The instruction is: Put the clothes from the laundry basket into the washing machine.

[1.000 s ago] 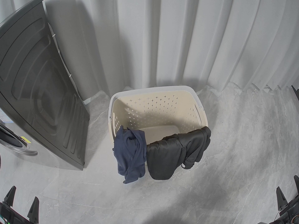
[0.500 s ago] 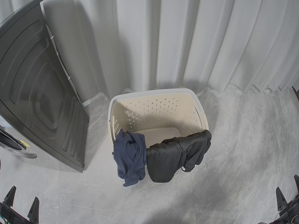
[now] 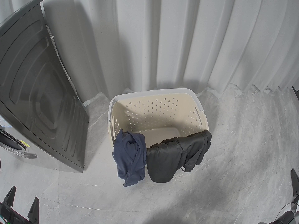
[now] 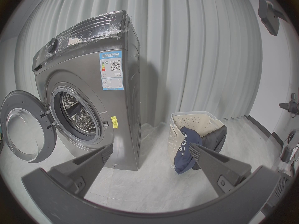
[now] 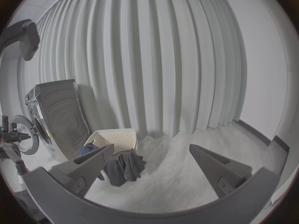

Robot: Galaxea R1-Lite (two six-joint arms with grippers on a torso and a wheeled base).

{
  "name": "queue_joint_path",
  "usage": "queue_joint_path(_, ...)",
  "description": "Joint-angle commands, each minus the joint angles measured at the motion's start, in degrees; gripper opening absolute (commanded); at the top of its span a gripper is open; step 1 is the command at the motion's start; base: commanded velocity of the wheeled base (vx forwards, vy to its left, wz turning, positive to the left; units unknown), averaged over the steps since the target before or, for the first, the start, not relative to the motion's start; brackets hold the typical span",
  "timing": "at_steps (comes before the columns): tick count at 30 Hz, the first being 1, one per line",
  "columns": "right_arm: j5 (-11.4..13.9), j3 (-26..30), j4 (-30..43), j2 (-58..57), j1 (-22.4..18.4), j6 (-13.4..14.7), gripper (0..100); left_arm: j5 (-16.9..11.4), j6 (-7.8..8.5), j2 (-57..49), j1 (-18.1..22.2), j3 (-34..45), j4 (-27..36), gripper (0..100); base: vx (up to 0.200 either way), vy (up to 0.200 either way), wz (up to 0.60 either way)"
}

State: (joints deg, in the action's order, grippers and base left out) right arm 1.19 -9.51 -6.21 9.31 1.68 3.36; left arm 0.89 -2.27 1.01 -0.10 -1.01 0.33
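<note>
Now, laundry basket [image 3: 155, 91]: on floor [image 3: 236, 147], near washing machine [image 4: 102, 87], door [image 4: 28, 126] open.
Clothes: navy garment [image 3: 130, 157], black garment [image 3: 174, 156], draped over its near rim.
Jaws: I see left gripper [image 4: 150, 146], right gripper [image 5: 151, 147] spread, empty.

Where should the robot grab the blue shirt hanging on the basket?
Probably its bunched top, where the blue shirt folds over the near rim of the basket. Come down from above: cloth piles thickest there, and the rest hangs loose outside.
</note>
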Motion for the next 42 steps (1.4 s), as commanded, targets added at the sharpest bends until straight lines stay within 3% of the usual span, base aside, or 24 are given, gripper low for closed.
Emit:
queue_joint_path(1, 2.67, -0.69, -2.32, 32.52, 5.09, 5.25, 100, -0.01, -0.19, -0.84, 0.01, 0.84, 0.02, 100, 0.0, 0.0, 0.0)
queue_joint_path(9, 2.23, -4.2, -11.99, 49.49, 7.11, 4.99, 100, -0.01, -0.19, -0.75, 0.01, 0.84, 0.02, 100, 0.0, 0.0, 0.0)
queue_joint_path(18, 2.06, -10.27, -18.4, 64.25, 9.22, 7.27, 100, -0.01, -0.19, -0.75, 0.01, 0.84, 0.02, 100, 0.0, 0.0, 0.0)
queue_joint_path(26, -0.32, -13.96, -26.14, 76.47, 10.01, 8.15, 100, -0.01, -0.19, -0.84, 0.01, 0.84, 0.02, 100, 0.0, 0.0, 0.0)
queue_joint_path(32, -0.14, -17.47, -26.67, 82.88, 12.56, 8.68, 100, -0.01, -0.19, -0.84, 0.01, 0.84, 0.02, 100, 0.0, 0.0, 0.0)
queue_joint_path(36, -0.23, -21.17, -26.58, 87.1, 14.67, 12.02, 100, -0.01, -0.19, -0.75, 0.01, 0.84, 0.02, 100, 0.0, 0.0, 0.0)
queue_joint_path(42, -0.23, -22.75, -26.67, 92.29, 15.28, 12.37, 100, -0.01, -0.19, -0.75, 0.01, 0.84, 0.11, 100, 0.0, 0.0, 0.0)
